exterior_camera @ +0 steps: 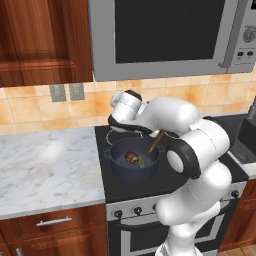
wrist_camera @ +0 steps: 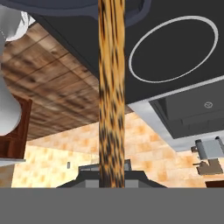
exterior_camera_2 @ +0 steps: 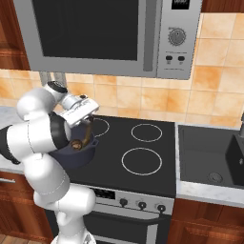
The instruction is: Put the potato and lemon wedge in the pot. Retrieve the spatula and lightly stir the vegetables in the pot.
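The dark blue-grey pot (exterior_camera: 118, 169) stands on the front left burner of the stove. Inside it lie the brown potato (exterior_camera: 132, 157) and, just to its right, the small green lemon wedge (exterior_camera: 142, 162). My gripper (exterior_camera: 161, 132) hangs above the pot's right rim, shut on the handle of the wooden spatula (exterior_camera: 154, 143). The spatula slants down into the pot, its head beside the wedge. From the right, the spatula (exterior_camera_2: 87, 134) dips into the pot (exterior_camera_2: 84, 157) next to the potato (exterior_camera_2: 76, 143) below the gripper (exterior_camera_2: 90, 120). The hand view looks down the spatula (wrist_camera: 111, 87) toward the pot's rim (wrist_camera: 65, 6).
The black cooktop (exterior_camera_2: 143, 157) has free burners to the right of the pot. A microwave (exterior_camera: 165, 35) hangs low overhead. A marble counter (exterior_camera: 45, 165) lies to the left and a dark sink (exterior_camera_2: 209, 152) to the right. My own elbow covers part of the pot.
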{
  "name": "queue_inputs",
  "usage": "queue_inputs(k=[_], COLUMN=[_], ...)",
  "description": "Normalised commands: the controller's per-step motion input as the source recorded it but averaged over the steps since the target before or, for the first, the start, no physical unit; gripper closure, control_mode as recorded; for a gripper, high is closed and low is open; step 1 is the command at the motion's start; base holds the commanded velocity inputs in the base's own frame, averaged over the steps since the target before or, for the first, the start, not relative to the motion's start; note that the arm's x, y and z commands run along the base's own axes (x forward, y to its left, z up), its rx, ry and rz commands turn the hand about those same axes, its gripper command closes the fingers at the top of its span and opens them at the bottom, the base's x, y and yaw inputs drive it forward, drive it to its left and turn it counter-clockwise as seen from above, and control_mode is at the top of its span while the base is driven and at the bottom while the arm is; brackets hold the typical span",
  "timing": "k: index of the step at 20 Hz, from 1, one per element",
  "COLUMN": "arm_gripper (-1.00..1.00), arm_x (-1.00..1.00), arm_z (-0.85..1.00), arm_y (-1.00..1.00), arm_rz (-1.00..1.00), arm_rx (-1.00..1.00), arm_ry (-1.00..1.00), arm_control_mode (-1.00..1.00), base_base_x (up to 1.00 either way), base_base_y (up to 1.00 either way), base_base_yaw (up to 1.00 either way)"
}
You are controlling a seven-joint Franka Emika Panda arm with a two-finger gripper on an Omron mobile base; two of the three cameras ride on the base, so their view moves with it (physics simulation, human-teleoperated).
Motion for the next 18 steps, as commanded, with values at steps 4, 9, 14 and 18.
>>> queue_inputs(k=[4, 9, 14, 18], arm_gripper=[1.00, 1.00, 1.00, 1.00], arm_x=[0.00, 0.00, -0.05, -0.01], arm_z=[-0.02, -0.14, 0.00, -0.08], arm_y=[0.25, 0.11, 0.00, 0.01], arm_rz=[0.00, 0.00, 0.00, 0.00], arm_rx=[-0.04, -0.08, -0.05, -0.02], arm_ry=[0.00, 0.00, 0.00, 0.00], arm_control_mode=[-1.00, -1.00, -1.00, -1.00], base_base_x=[0.00, 0.00, 0.00, 0.00], base_base_y=[0.00, 0.00, 0.00, 0.00], base_base_yaw=[0.00, 0.00, 0.00, 0.00])
